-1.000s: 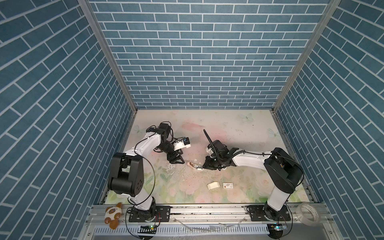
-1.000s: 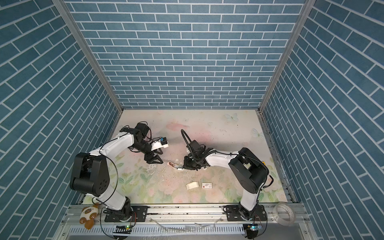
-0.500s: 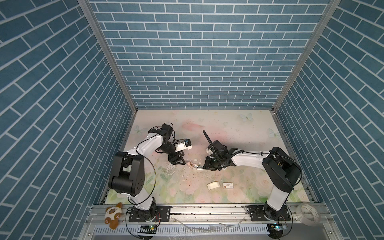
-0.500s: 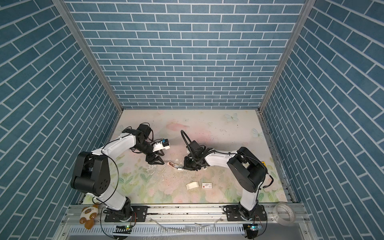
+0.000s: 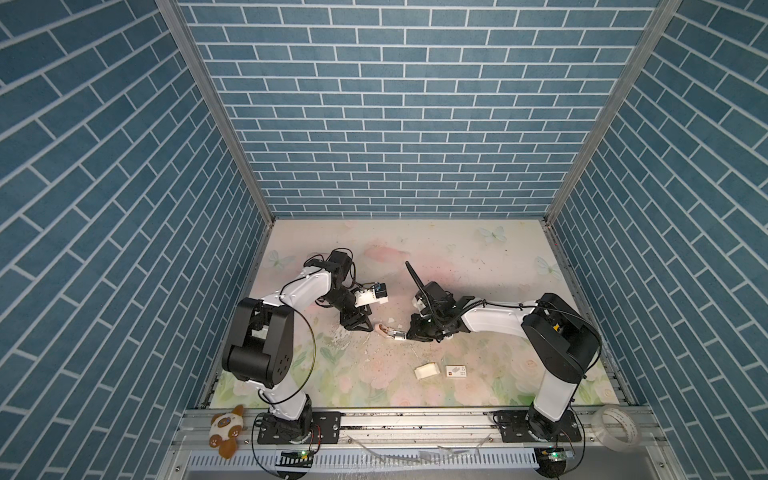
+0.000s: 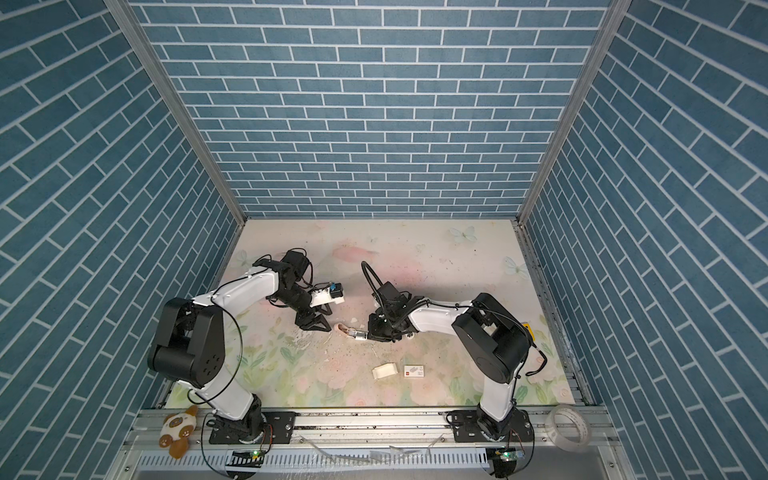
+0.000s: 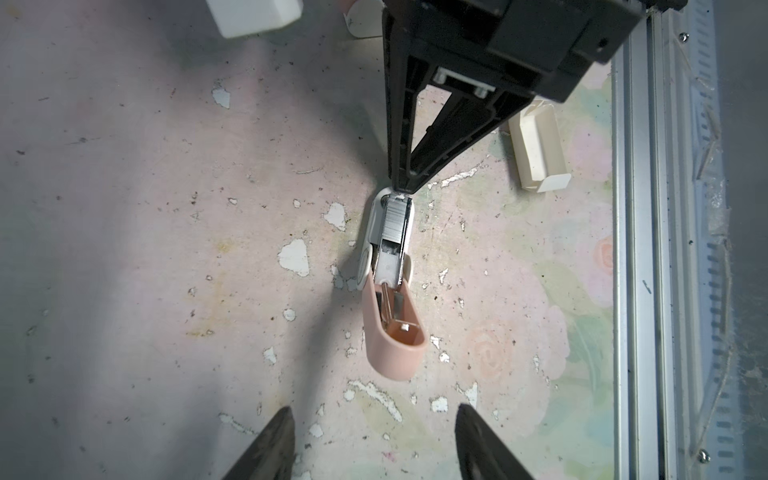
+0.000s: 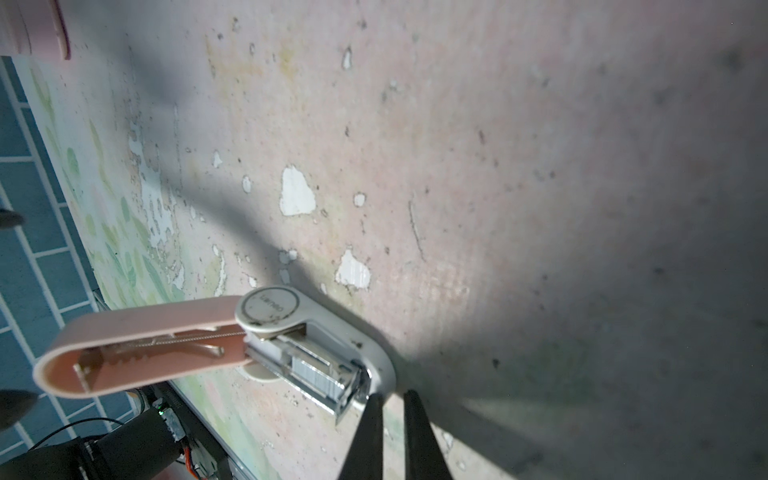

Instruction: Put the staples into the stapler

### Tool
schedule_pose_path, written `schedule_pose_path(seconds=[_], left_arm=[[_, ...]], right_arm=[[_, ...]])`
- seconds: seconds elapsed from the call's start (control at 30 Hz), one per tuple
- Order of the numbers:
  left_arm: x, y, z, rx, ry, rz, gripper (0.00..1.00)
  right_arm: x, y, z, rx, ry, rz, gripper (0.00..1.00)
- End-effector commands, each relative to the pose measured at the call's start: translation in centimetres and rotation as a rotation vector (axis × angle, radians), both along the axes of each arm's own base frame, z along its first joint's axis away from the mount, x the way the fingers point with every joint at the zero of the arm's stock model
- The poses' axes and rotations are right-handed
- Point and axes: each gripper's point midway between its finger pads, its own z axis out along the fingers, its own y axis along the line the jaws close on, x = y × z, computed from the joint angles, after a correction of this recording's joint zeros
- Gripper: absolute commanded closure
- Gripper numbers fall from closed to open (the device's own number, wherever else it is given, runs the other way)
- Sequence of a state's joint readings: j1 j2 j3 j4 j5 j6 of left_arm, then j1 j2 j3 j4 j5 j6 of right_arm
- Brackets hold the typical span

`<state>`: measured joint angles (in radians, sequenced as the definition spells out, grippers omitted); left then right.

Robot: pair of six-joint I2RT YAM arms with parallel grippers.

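Though small in both top views, shows the stapler (image 5: 388,331) (image 6: 351,331) lying open on the flowered table (image 5: 457,257) (image 6: 436,266), between the left gripper (image 5: 356,328) (image 6: 314,327) and the right gripper (image 5: 409,334) (image 6: 370,334), long axis running from one to the other. Puts the pink lid (image 5: 380,329) just beside the left gripper and the opposite end at the right gripper's tips. Leaves the white tray (image 5: 427,370) and the red-marked sleeve (image 5: 456,371) well apart from both (off toward the front rail, out of the work).

From the left wrist, finds the left gripper's fingers (image 7: 274,444) wide apart with nothing between them, hovering short of the lid's rounded end. Shows the staples (image 7: 394,224) as a silvery strip seated in the metal channel (image 7: 390,249) at the nose end, with the right gripper's fingers (image 7: 399,137) narrowed to a point right there.

From the right wrist, confirms that narrow set: two dark fingers (image 8: 365,436) nearly together, tips at the nose of the white base (image 8: 353,332), touching or almost, with no telling of any pinch on it. Shows the lid swung back off the channel, free end aimed at the left arm.

Suggests loading done bar the closing, with the lid to fold down along that same axis. Makes the left gripper the nearer hand for it.
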<state>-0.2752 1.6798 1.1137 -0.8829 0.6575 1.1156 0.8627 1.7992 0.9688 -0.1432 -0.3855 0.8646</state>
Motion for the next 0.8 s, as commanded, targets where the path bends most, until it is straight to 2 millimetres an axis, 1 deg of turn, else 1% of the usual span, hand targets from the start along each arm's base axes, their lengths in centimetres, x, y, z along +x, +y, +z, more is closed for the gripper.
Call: schedule_pose_path(seconds=[0.0, 0.27, 0.53, 0.77], left_arm=[[-0.5, -0.2, -0.9, 0.014, -0.003, -0.034, 0.39], [-0.6, -0.5, -1.5, 0.014, -0.062, -0.046, 0.45], [-0.4, -1.1, -1.3, -0.005, -0.081, -0.043, 0.5], [-0.7, -1.4, -1.3, -0.005, -0.079, -0.054, 0.55]], right_arm=[[0.1, 0.0, -0.5, -0.016, 0.022, -0.025, 0.87], [0.0, -0.1, -0.7, -0.021, 0.028, -0.022, 0.88], [-0.1, -0.2, -1.3, -0.032, 0.037, -0.022, 0.89], [-0.1, -0.3, -1.4, -0.035, 0.039, -0.02, 0.89]])
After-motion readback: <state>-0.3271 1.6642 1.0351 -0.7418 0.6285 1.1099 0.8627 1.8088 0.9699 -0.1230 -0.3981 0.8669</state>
